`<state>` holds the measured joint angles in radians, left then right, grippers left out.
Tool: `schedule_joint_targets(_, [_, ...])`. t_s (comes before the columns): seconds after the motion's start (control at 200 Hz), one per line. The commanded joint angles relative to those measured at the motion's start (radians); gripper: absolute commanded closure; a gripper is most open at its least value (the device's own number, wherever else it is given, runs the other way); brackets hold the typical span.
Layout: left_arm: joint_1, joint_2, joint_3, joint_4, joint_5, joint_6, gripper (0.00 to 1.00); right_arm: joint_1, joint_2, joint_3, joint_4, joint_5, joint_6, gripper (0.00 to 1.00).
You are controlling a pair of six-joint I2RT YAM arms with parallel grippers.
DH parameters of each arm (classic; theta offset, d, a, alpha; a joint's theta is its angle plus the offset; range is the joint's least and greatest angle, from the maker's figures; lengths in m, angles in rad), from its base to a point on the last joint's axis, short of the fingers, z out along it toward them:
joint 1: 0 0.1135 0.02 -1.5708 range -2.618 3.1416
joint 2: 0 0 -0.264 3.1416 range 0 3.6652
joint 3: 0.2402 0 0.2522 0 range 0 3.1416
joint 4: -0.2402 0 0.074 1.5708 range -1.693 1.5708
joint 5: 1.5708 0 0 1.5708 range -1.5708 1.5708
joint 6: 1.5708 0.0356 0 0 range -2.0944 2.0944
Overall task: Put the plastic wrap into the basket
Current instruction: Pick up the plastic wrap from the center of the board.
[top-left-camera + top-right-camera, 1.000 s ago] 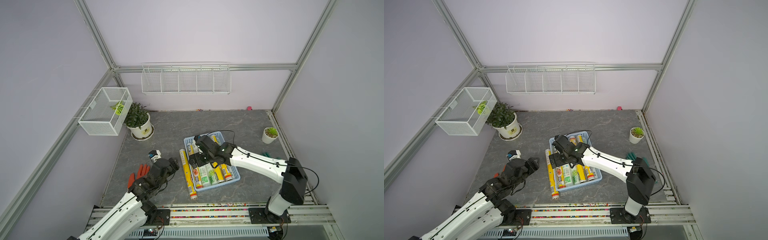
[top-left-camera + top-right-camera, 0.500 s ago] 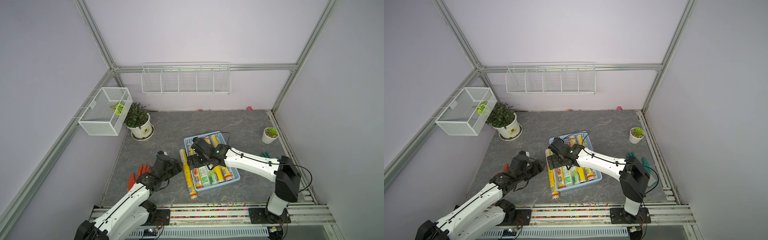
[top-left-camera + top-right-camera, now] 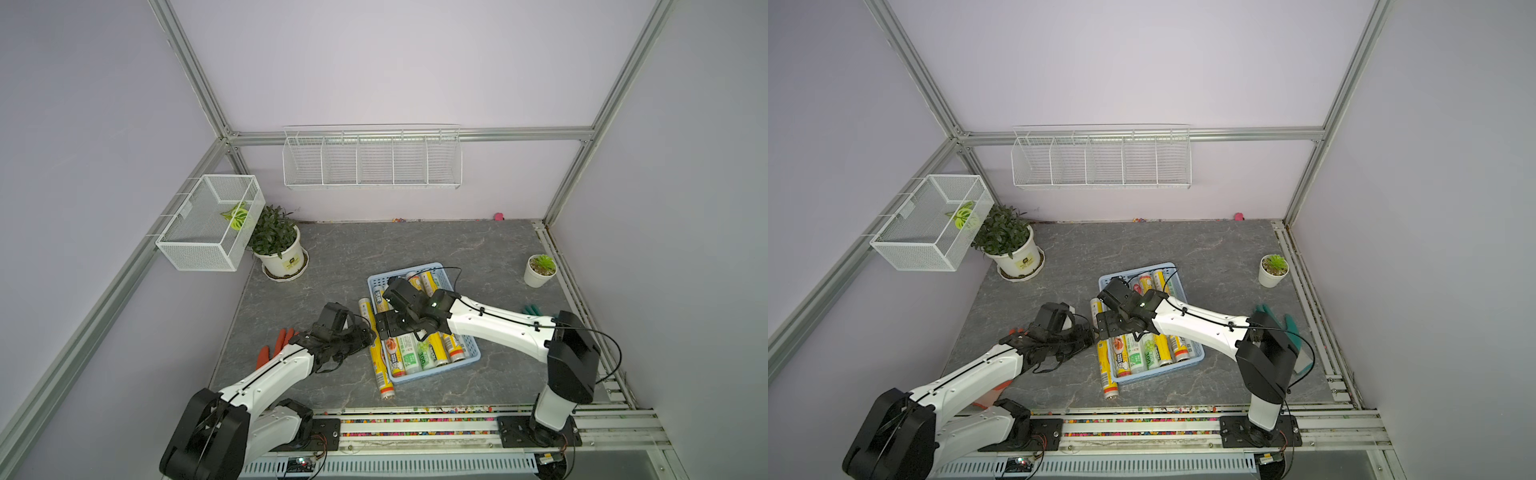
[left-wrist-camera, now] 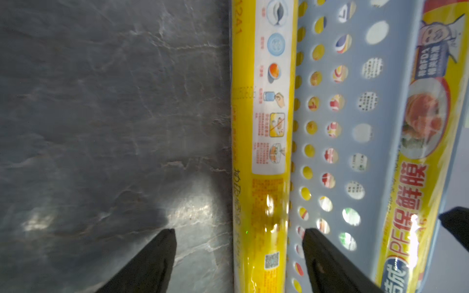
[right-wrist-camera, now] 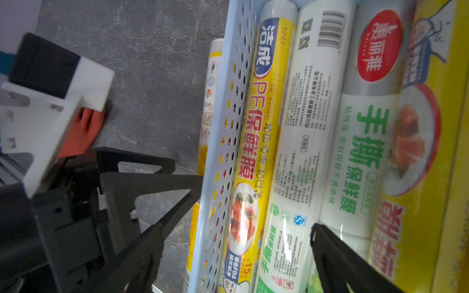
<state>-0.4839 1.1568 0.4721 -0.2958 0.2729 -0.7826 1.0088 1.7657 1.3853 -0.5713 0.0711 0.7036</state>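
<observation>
The basket (image 4: 349, 116) is being shown as smooth perforated plastic, the plastic wrap roll (image 4: 261, 177) at its nine o'clock as glossy printed film, and the tabletop (image 4: 101, 126) as matt, veined stone.

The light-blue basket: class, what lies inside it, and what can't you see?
Inside the basket lie plastic wrap rolls side by side, yellow ones and white ones with green print. The right gripper and its arm cover their middles, so the exact count is unclear.

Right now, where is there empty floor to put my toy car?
Bare floor lies behind the basket, between the big plant pot and the small plant pot. Crowded: beside the basket, where the left gripper and right gripper meet over the loose roll.
</observation>
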Motion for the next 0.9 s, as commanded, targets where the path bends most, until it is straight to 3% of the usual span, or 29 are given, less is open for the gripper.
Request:
schedule_joint_targets(0.0, [0.007,0.061,0.057,-0.030,0.039,0.048,0.15,-0.012,0.001,-0.023,0.004,0.007,0.014,0.04])
schedule_joint_targets(0.09, [0.007,0.123,0.076,-0.042,0.043,0.054,0.15,-0.016,-0.003,-0.029,0.007,0.004,0.015,0.05])
schedule_joint_targets(0.22, [0.006,0.193,0.124,-0.140,-0.046,0.052,0.20,-0.018,-0.007,-0.033,0.005,0.010,0.016,0.05])
schedule_joint_targets(0.415, [0.007,0.223,0.180,-0.295,-0.202,0.049,0.32,-0.018,-0.015,-0.046,0.009,0.016,0.017,0.05])
schedule_joint_targets(0.575, [0.006,0.224,0.223,-0.396,-0.248,0.023,0.38,-0.018,-0.019,-0.048,0.005,0.024,0.014,0.05])
schedule_joint_targets(0.695, [-0.008,0.195,0.238,-0.461,-0.239,-0.092,0.36,-0.018,-0.023,-0.048,0.003,0.026,0.012,0.05])
schedule_joint_targets(0.895, [-0.118,0.112,0.221,-0.469,-0.243,-0.372,0.27,-0.018,-0.033,-0.055,0.004,0.030,0.008,0.05])
